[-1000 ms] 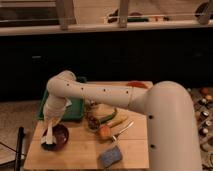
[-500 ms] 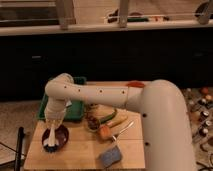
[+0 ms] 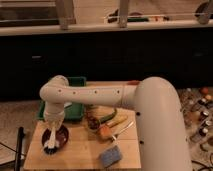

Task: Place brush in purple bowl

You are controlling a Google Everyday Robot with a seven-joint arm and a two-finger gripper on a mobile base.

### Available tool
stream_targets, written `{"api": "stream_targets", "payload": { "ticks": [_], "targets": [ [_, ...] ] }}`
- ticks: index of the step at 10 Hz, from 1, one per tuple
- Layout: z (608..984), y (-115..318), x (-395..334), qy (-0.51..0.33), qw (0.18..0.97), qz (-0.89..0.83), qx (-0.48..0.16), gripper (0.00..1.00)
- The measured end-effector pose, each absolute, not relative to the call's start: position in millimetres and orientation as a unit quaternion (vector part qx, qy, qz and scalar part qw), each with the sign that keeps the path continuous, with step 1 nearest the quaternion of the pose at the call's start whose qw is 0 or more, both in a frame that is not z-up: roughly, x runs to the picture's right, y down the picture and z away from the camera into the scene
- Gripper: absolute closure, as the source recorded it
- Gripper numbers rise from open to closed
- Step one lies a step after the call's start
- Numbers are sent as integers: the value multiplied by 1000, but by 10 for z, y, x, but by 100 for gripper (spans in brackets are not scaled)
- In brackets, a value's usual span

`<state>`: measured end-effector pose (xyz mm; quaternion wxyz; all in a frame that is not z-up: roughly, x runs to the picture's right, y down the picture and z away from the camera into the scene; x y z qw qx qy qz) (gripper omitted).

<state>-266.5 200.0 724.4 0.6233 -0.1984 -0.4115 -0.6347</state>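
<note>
Maroon-dark, the purple bowl sits front-left on the wooden table, right beneath the lowered gripper (it holds a small white-handled brush).

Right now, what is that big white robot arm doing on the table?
The white robot arm bends down over the front left of the wooden table, with its end effector right at the small dark purple bowl. It is meant to put a small white-handled brush in there, and the brush is still in its grip, reaching down into the bowl. A green rectangular tray sits behind the bowl, and a grey-blue rectangular sponge lies near the front edge.
</note>
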Motion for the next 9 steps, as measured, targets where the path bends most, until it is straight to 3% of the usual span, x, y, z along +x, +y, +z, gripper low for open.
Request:
{"api": "stream_targets", "payload": {
  "ticks": [1, 7, 9],
  "targets": [
    [7240, 2004, -2667, -409, 625, -634, -200, 89],
    [7168, 1991, -2654, -402, 626, -638, -199, 29],
    [7160, 1989, -2647, -402, 625, -638, -201, 20]
  ]
}}
